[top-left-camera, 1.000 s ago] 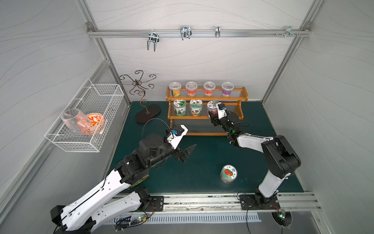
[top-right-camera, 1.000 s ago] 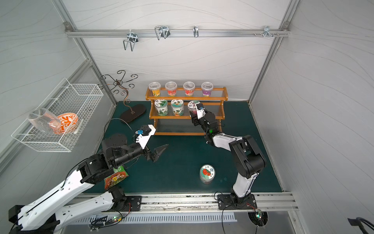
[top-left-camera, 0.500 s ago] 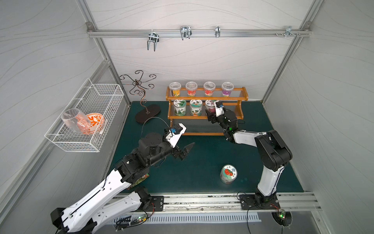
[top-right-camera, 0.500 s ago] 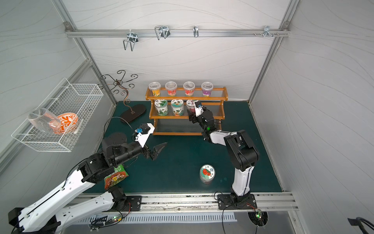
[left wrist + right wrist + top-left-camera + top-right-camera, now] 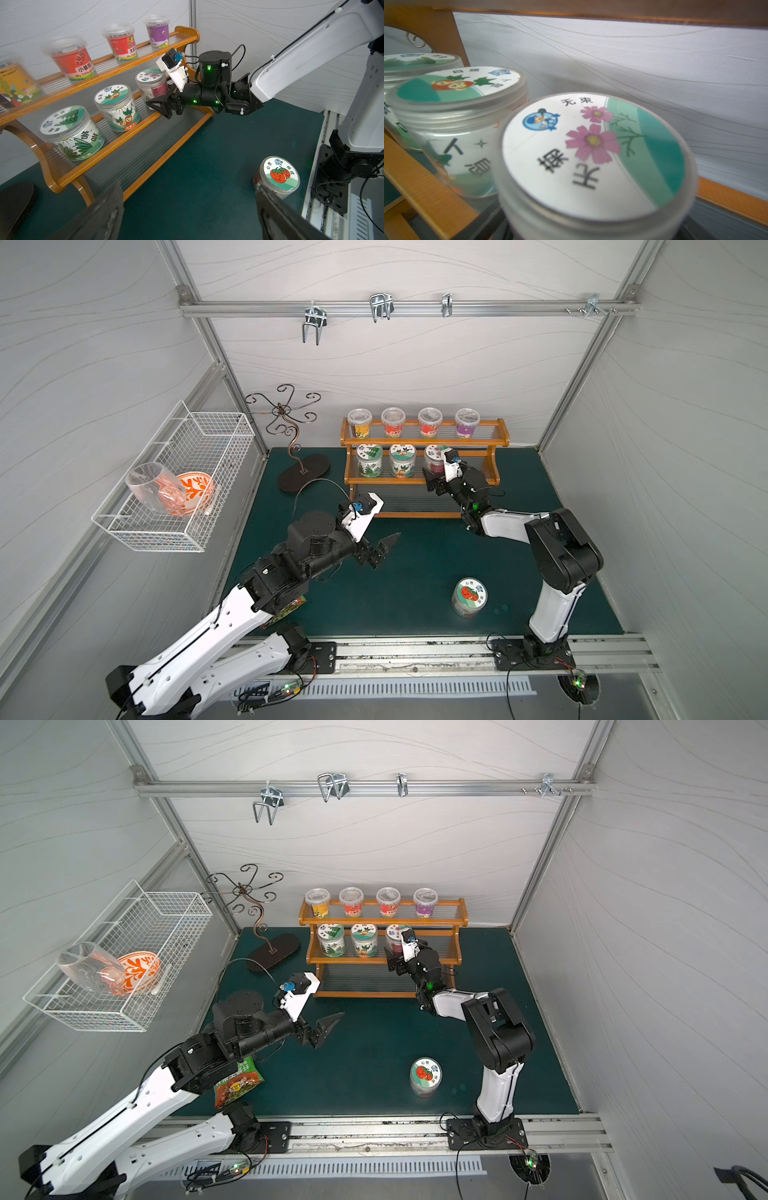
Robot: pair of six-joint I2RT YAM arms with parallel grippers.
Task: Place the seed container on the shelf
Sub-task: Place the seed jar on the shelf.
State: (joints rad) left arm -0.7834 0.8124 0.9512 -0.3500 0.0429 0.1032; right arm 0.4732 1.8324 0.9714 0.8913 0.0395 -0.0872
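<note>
The seed container (image 5: 591, 153), a clear jar with pink flowers on its lid, stands upright on the middle tier of the shelf (image 5: 494, 439), third from the left (image 5: 434, 456) (image 5: 152, 83). My right gripper (image 5: 436, 477) reaches in around it with jaws spread wide; one dark finger (image 5: 160, 106) shows in front of the jar's base, the other is hidden. My left gripper (image 5: 384, 549) hangs open and empty over the green mat in front of the shelf, its fingers (image 5: 104, 214) wide apart. A tomato-lid jar (image 5: 469, 597) stands on the mat at the front right.
Several small cups line the shelf's top tier (image 5: 413, 423), and two green-label jars (image 5: 386, 460) share the middle tier. A white wire basket (image 5: 174, 472) on the left wall holds a glass and an orange bowl. A curly metal stand (image 5: 299, 472) is left of the shelf; a snack packet (image 5: 237, 1085) lies under my left arm.
My right gripper has spread its jaws around the flower-lid jar at the middle tier, and its arm has shifted closer to the shelf. The left arm has barely moved.
</note>
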